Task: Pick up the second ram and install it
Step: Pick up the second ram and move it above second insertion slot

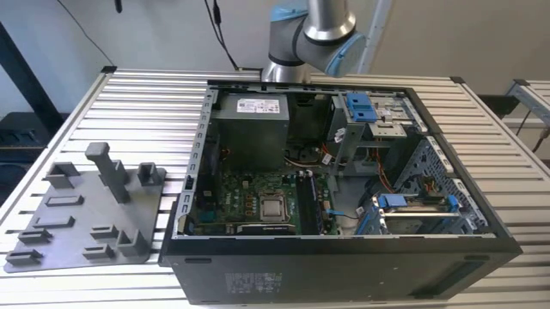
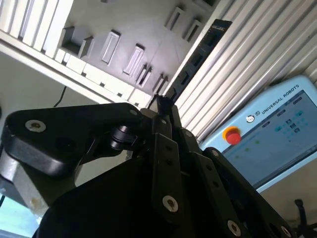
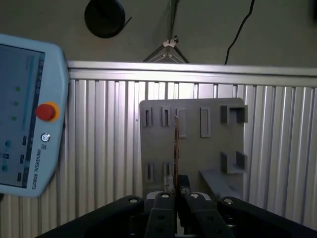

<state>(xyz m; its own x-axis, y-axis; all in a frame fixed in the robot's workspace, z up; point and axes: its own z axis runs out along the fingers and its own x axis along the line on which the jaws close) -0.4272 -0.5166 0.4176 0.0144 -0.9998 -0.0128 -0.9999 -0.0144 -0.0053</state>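
While clamped shut on one end of the second ram (image 3: 175, 148), hung well above the bench from the gripper (image 3: 176, 193), with jaws closed down to the board's thickness and no gap to be seen. Shown edge-on as a thin sliver in the first wrist view, and as a long, dark, notched strip in the second wrist view. Held well apart from the grey fixture plate (image 3: 198, 153) seen beyond the stick's free end, set on the slatted aluminium table (image 3: 99, 148). Flanked by a teach pendant (image 3: 25, 114) with its red stop button. Farther off, in the exterior view, bordered on the exterior view's right of that plate by the open computer case (image 1: 344, 270), with motherboard (image 1: 249, 193) face-up and black memory slots (image 1: 307, 203) beside the processor socket. Judged a carry best done slowly: grip kept firm, stick kept square to the jaws, free end kept clear of case walls and cables.
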